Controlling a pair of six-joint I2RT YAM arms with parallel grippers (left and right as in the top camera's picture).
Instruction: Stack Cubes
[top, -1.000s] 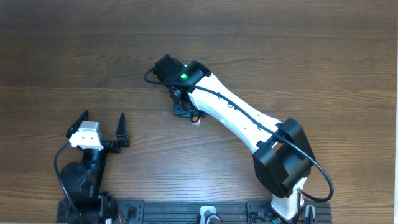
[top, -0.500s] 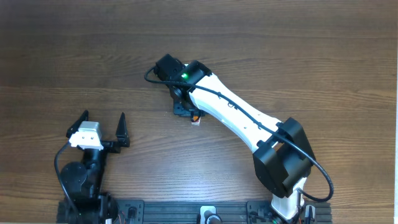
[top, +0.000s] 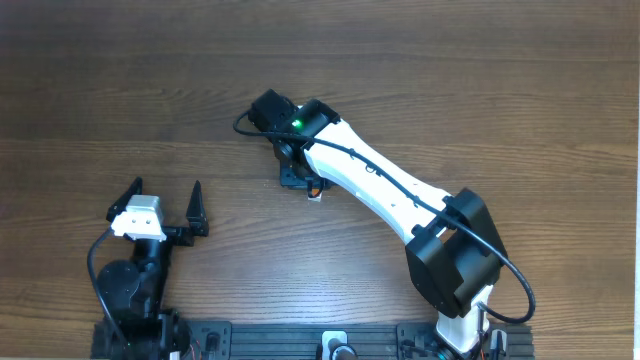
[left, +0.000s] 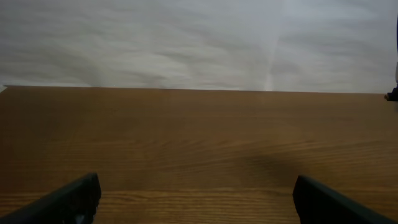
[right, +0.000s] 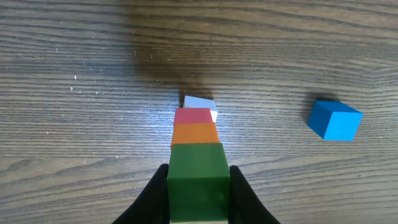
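Observation:
In the right wrist view a stack of cubes stands on the wooden table: a white cube (right: 200, 103) at the bottom, then a red cube (right: 193, 116), an orange cube (right: 195, 133) and a green cube (right: 196, 163) on top. My right gripper (right: 199, 194) is shut on the green cube, one finger against each side. A blue cube (right: 334, 119) lies alone on the table, apart from the stack. From above, the right gripper (top: 298, 176) sits over the stack (top: 315, 193) near the table's middle. My left gripper (top: 166, 198) rests open near its base, with nothing between its fingers (left: 68, 199).
The wooden table (top: 500, 90) is bare around the stack and the blue cube. The right arm (top: 380, 190) stretches diagonally from its base at the lower right to the middle. A pale wall (left: 199, 37) stands beyond the table's far edge.

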